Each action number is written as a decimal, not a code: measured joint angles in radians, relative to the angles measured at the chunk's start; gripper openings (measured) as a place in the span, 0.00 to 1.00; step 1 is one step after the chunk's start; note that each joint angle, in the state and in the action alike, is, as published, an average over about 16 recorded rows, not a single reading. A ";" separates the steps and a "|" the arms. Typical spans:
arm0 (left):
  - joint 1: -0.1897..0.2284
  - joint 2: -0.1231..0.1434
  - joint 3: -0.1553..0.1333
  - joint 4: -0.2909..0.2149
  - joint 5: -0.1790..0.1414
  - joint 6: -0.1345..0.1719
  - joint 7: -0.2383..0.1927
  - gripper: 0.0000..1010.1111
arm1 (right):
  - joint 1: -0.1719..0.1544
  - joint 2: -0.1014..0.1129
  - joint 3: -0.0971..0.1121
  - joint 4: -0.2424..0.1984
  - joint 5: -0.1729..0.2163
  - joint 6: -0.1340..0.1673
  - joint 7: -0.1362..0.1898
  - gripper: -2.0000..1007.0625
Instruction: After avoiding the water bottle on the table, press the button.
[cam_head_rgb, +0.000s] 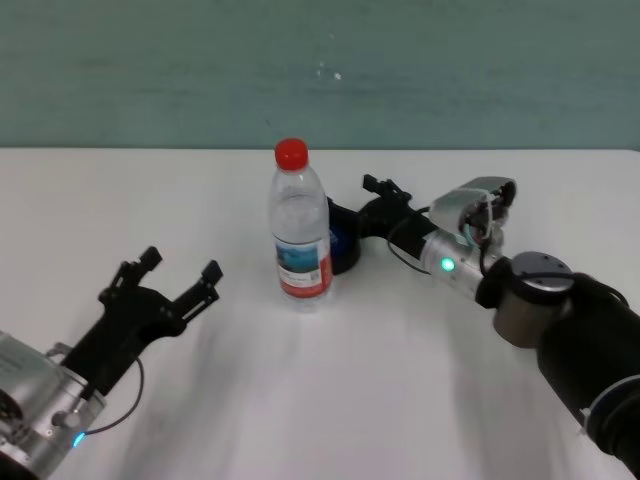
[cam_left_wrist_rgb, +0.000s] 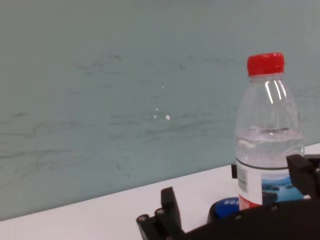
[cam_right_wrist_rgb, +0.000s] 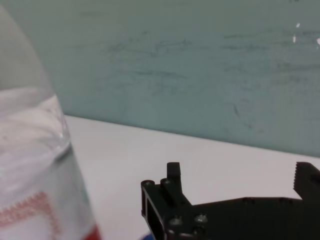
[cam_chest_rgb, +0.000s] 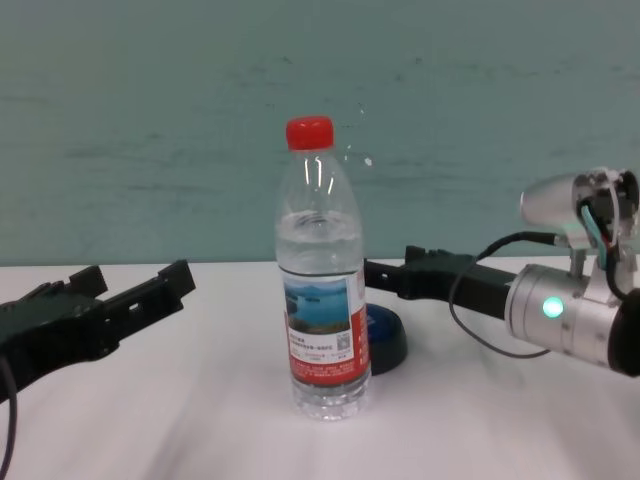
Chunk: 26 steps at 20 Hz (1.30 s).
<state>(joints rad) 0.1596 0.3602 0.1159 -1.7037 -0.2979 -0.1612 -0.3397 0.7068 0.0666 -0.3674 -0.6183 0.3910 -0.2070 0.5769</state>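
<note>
The water bottle (cam_head_rgb: 300, 228) stands upright mid-table, clear with a red cap and a red-and-white label; it also shows in the chest view (cam_chest_rgb: 322, 290). Just behind it and to its right sits the button (cam_head_rgb: 345, 250), a blue dome on a black base (cam_chest_rgb: 386, 340). My right gripper (cam_head_rgb: 358, 205) reaches in from the right and hovers open just above the button, beside the bottle (cam_right_wrist_rgb: 30, 165), with its fingers (cam_right_wrist_rgb: 172, 175) spread. My left gripper (cam_head_rgb: 180, 268) rests open at the near left, well clear of the bottle (cam_left_wrist_rgb: 267, 150).
The white table (cam_head_rgb: 330, 400) stretches wide to the front and left. A teal wall (cam_head_rgb: 150, 70) rises behind its far edge. My right forearm (cam_head_rgb: 560, 310) crosses the right side of the table.
</note>
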 joint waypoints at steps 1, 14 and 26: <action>0.000 0.000 0.000 0.000 0.000 0.000 0.000 1.00 | -0.019 0.007 0.000 -0.039 -0.002 0.011 -0.009 1.00; 0.000 0.000 0.000 0.000 0.000 0.000 0.000 1.00 | -0.115 0.047 0.019 -0.221 -0.021 0.052 -0.081 1.00; 0.000 0.000 0.000 0.000 0.000 0.000 0.000 1.00 | -0.195 0.078 0.049 -0.350 -0.040 0.067 -0.150 1.00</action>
<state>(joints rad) 0.1596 0.3603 0.1159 -1.7037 -0.2979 -0.1611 -0.3397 0.5121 0.1446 -0.3184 -0.9682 0.3507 -0.1402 0.4268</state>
